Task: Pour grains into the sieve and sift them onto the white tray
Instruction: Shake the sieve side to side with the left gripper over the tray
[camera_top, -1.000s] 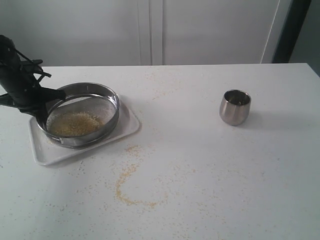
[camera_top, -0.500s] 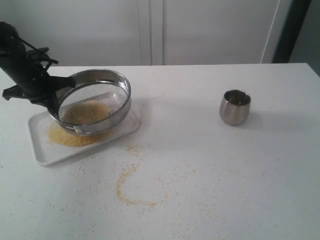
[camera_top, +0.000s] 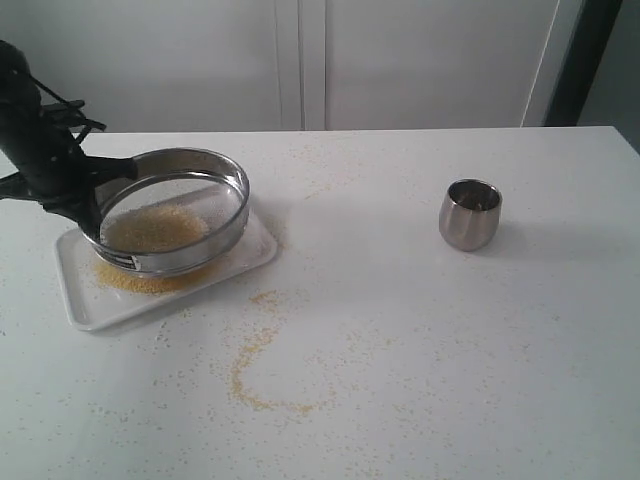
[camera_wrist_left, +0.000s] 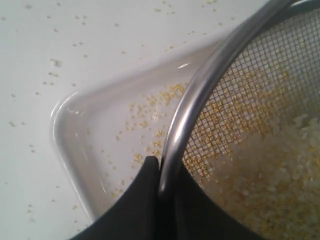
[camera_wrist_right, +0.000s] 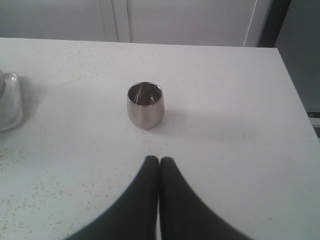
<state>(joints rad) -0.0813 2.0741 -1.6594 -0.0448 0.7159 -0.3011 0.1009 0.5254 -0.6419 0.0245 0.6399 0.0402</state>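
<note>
The steel sieve (camera_top: 170, 212) hangs a little above the white tray (camera_top: 240, 258), held by its left rim in my left gripper (camera_top: 88, 205), which is shut on it. Grains (camera_top: 155, 228) lie in a heap on its mesh, and a golden patch of fine grains (camera_top: 135, 280) shows on the tray below. In the left wrist view the dark fingers (camera_wrist_left: 145, 200) pinch the sieve rim (camera_wrist_left: 200, 95), with the mesh and pale coarse grains (camera_wrist_left: 265, 180) on one side and the tray (camera_wrist_left: 75, 125) on the other. My right gripper (camera_wrist_right: 159, 161) is shut on nothing, above the table.
A small rounded steel cup (camera_top: 470, 214) stands upright on the right half of the table, also seen ahead of the right gripper as cup (camera_wrist_right: 145, 105). Spilled grains (camera_top: 255, 365) lie in a curved trail on the tabletop in front of the tray.
The left gripper lifted the sieve off the tray and swung it right, then back left and slightly lower. A golden patch of sifted grains has appeared on the tray. The right arm is still.
</note>
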